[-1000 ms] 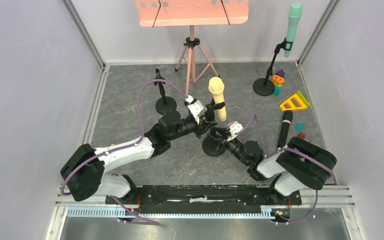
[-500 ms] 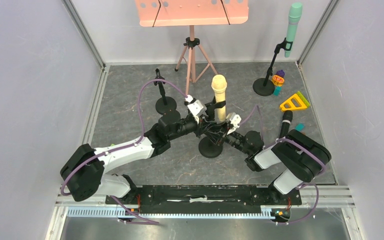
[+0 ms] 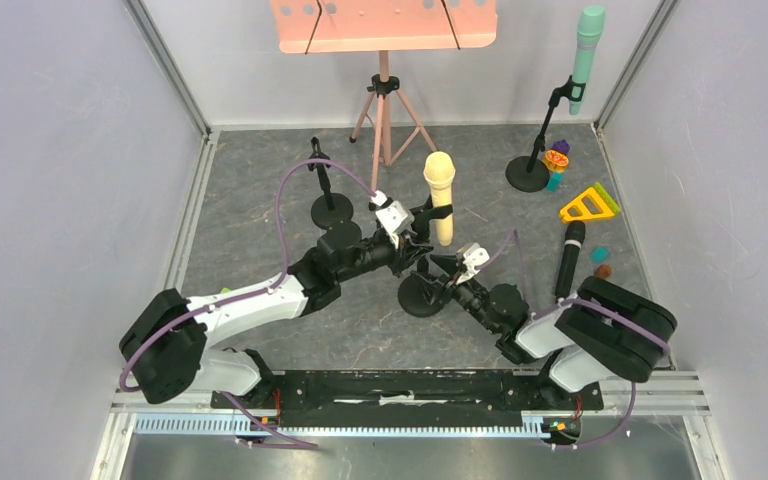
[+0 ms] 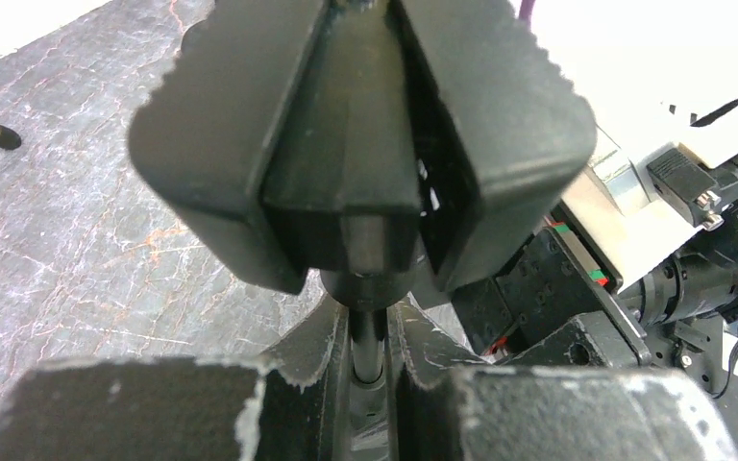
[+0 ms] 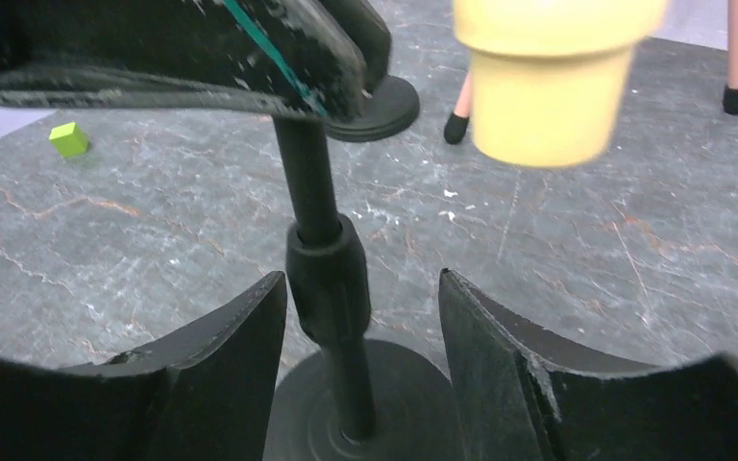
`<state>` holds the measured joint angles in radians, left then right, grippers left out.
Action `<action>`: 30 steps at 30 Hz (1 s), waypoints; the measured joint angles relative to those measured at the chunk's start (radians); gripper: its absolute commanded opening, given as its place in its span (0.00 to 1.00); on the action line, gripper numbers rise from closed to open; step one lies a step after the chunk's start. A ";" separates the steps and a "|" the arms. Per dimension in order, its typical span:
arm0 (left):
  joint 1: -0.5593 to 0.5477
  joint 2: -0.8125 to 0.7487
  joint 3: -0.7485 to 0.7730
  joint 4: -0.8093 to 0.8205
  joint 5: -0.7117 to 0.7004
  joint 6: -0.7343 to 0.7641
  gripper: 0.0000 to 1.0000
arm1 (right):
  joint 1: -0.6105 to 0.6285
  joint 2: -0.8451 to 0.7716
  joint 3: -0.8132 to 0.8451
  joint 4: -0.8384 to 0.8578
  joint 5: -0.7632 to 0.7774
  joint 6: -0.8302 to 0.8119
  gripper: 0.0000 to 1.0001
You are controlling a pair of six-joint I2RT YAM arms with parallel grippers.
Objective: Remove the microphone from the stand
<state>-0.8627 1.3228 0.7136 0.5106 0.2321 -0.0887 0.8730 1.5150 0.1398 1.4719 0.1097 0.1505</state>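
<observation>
A cream microphone point(image 3: 438, 190) stands nearly upright in the black clip point(image 4: 356, 144) of a black stand with a round base point(image 3: 422, 296). My left gripper point(image 3: 416, 240) is shut on the stand's thin pole point(image 4: 367, 336) just below the clip. My right gripper point(image 3: 444, 276) is open, low down, with its fingers either side of the pole's thick collar point(image 5: 327, 274) above the base point(image 5: 375, 408), not touching it. The microphone's lower end point(image 5: 548, 86) shows in the right wrist view, above and right of the pole.
A mint microphone point(image 3: 587, 55) stands on its own stand at the back right. A black microphone point(image 3: 569, 258) lies on the floor to the right. An empty small stand point(image 3: 330, 200), a pink music stand point(image 3: 383, 25), a yellow triangle point(image 3: 588, 205) and a green cube point(image 5: 68, 139) are nearby.
My right gripper reached in toward the stand's pole, then drew back slightly. The microphone went from slightly tilted to more upright. The left gripper has kept its hold.
</observation>
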 measured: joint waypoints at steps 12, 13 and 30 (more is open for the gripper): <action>0.004 -0.006 0.001 -0.097 -0.022 0.037 0.75 | -0.147 -0.426 -0.099 -0.369 -0.048 0.062 0.74; 0.004 -0.006 0.001 -0.115 -0.021 0.040 0.81 | -0.153 -0.475 -0.082 -0.442 -0.033 0.058 0.74; 0.004 -0.179 0.001 -0.203 -0.043 0.026 1.00 | -0.156 -0.727 0.256 -1.118 -0.016 -0.043 0.77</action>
<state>-0.8589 1.1439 0.7147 0.3080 0.1886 -0.0624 0.7166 0.7876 0.3958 0.3538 0.0933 0.1070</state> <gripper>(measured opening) 0.993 0.769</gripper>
